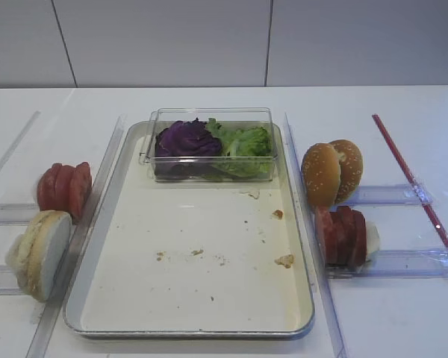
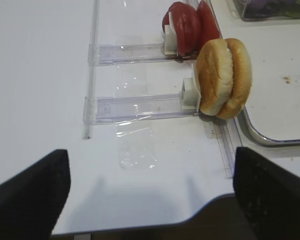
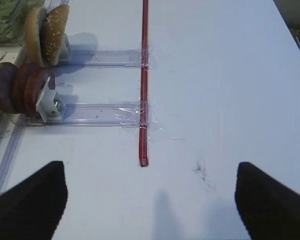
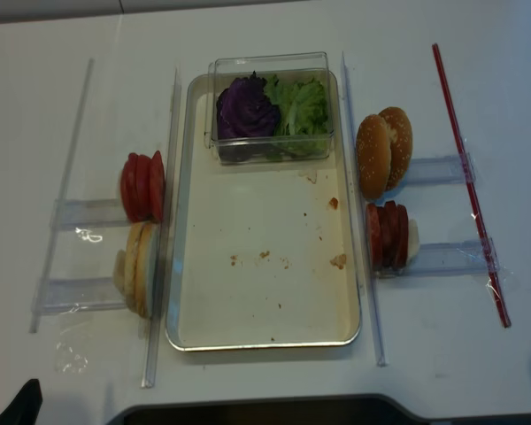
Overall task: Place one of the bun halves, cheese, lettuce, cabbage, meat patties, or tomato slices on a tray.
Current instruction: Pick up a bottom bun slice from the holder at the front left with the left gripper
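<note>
White, smooth tabletop [image 1: 209,101] carries a shallow metal tray [image 1: 302,317] with rounded corners, a silver rim and a cream floor dotted with crumbs. At its far end a clear plastic box [image 1: 213,143] holds crinkled purple cabbage [image 1: 185,139] beside ruffled green lettuce [image 1: 246,143]. Left of the tray, pale bun halves [image 1: 41,252] stand on edge in a clear rail near glossy tomato slices [image 1: 63,188]. On the right stand sesame buns [image 1: 331,171] and brown patties [image 1: 342,235]. Left gripper [image 2: 150,192] and right gripper [image 3: 150,192] both stand spread wide, grasping nothing.
</note>
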Controlling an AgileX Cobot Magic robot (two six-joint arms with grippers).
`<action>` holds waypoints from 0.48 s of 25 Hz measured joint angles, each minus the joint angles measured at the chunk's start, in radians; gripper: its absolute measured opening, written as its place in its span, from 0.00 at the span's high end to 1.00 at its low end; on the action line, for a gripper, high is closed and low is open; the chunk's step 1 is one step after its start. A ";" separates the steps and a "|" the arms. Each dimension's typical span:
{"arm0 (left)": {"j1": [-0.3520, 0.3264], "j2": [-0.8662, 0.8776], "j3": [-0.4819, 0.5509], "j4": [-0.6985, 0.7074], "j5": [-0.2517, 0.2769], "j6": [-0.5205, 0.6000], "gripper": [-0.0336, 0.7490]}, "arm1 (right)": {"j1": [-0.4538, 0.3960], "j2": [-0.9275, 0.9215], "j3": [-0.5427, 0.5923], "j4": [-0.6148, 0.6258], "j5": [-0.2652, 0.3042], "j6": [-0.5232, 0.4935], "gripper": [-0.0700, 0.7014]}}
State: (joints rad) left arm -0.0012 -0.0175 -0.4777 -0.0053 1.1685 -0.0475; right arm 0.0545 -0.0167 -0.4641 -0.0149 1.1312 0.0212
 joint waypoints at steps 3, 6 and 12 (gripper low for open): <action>0.000 0.000 0.000 0.000 0.000 0.000 0.13 | 0.000 0.000 0.000 0.000 0.000 0.001 0.00; 0.000 0.000 0.000 0.000 0.000 0.000 0.13 | 0.000 0.000 0.000 0.000 0.000 0.001 0.00; 0.000 0.000 0.000 0.000 0.000 0.000 0.13 | 0.000 0.000 0.000 0.000 0.000 0.001 0.00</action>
State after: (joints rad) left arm -0.0012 -0.0175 -0.4777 -0.0053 1.1685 -0.0475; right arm 0.0545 -0.0167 -0.4641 -0.0149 1.1312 0.0226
